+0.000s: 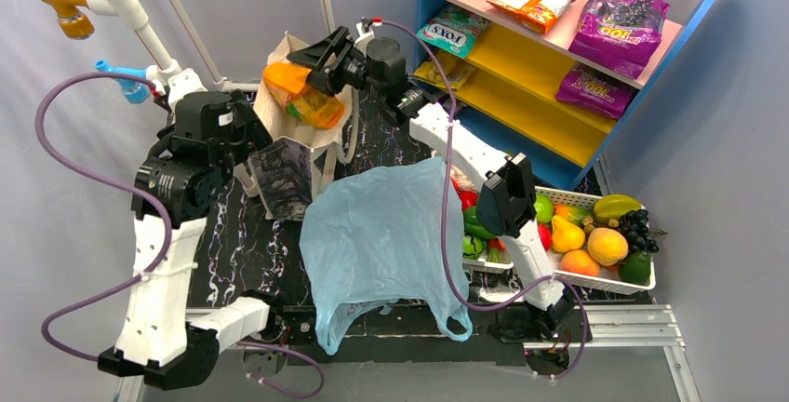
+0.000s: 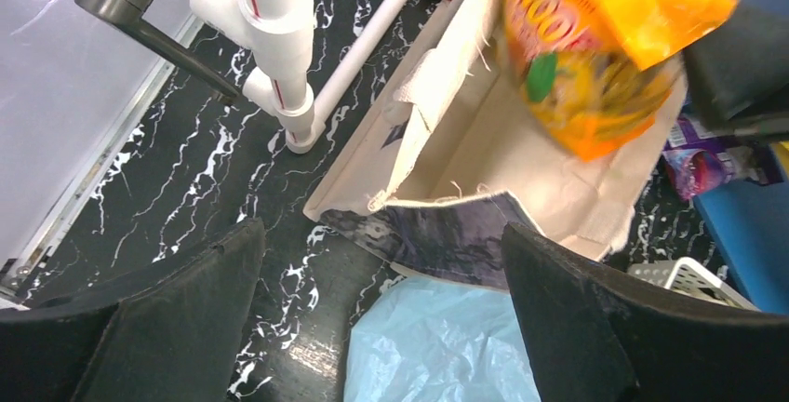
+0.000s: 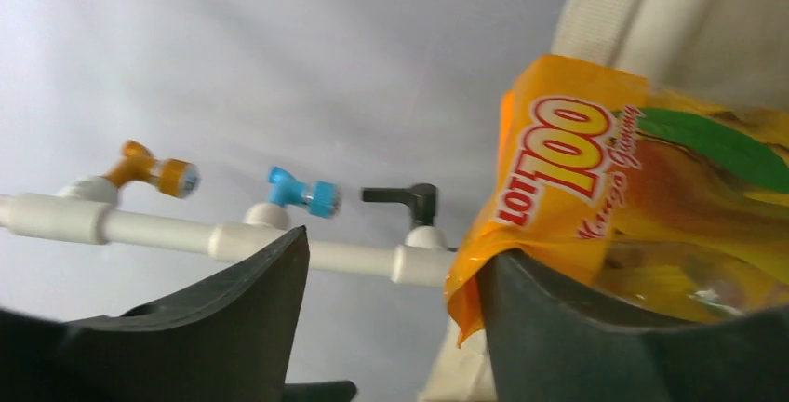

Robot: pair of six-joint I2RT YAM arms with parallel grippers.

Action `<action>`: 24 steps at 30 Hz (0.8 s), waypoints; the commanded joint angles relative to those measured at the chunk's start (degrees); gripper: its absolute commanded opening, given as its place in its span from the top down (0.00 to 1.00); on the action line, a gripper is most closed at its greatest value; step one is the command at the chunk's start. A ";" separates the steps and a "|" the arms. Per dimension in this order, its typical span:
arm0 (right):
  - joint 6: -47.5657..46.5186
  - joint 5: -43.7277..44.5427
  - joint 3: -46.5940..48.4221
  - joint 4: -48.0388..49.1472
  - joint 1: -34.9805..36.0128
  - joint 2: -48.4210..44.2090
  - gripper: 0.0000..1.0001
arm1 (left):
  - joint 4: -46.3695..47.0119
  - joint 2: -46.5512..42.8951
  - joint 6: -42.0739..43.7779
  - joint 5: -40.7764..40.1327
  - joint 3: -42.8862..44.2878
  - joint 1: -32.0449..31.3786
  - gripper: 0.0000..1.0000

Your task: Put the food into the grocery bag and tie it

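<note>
1. Right gripper (image 3: 393, 248) jaws spread; Lot 100 mango gummy packet (image 3: 633, 197) leans on one finger, over the canvas tote (image 2: 465, 160).
2. Left gripper (image 2: 383, 230) jaws spread, empty.
3. Grocery bag (image 1: 381, 234) lies flat on the surface (image 2: 214, 169); fruit (image 1: 605, 244) not yet loaded, in basket (image 1: 595, 283).

Black marbled table (image 1: 233, 244) carries blue grocery bag (image 1: 381, 234), canvas tote (image 1: 288, 174).

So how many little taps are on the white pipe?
3: the black tap beside the snack bag, the blue tap next along, the orange tap farthest away. More could hide behind the bag.
</note>
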 commanded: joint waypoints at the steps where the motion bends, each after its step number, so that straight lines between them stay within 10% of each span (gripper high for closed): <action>1: 1.07 -4.38 1.01 2.57 0.30 -4.60 0.23 | 0.63 1.92 2.19 -2.56 0.04 1.10 0.00; 11: -5.60 -8.84 6.97 -3.16 0.30 -4.32 0.17 | 3.11 3.68 3.36 -1.32 -3.01 2.98 0.01; 24: -31.25 -4.91 3.87 -41.55 0.96 -15.12 0.13 | 2.16 8.64 -1.36 0.22 -1.95 4.33 0.04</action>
